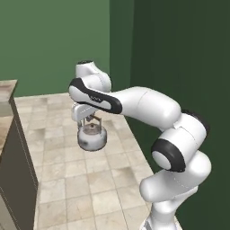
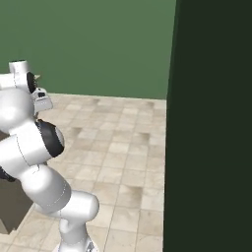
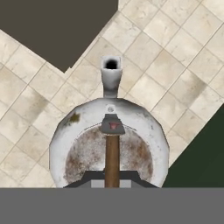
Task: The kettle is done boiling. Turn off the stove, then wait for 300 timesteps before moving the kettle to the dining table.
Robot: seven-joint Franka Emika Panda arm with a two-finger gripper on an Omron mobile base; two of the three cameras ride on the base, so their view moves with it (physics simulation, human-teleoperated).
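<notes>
Directly beneath the hand camera hangs the kettle (image 3: 109,144), its thin arched handle (image 3: 112,159) running up the middle of the view toward the gripper. The jaws are pressed together on that handle, pinching it near the top of its arch. In the left base view the gripper (image 1: 92,117) sits just above the kettle (image 1: 92,137), which dangles clear of everything, well above the tiled floor (image 1: 90,179). Its spout (image 3: 111,76) points away from the hand, toward a dark brown cabinet side (image 3: 57,30) near the kettle. To the kettle's left in the left base view stands the end of a counter (image 1: 9,90) with a brown stone edge; whether this is the dining table I cannot tell from here. A dark green tall panel (image 2: 211,128) stands to the kettle's right.

The stove is nowhere nearby, so I judge the carrying leg of the task is under way, with the set-down not yet done.

As for handling, the kettle is rigid metal, squat and probably fairly heavy if it holds water. Its body looks smooth and rounded, poor for pinching, so the handle is the sensible hold. A thin handle lets the kettle swing or tip under the jaws, and a grip off the arch's centre would tilt the spout and risk a spill. It should be lowered flat and gently.
</notes>
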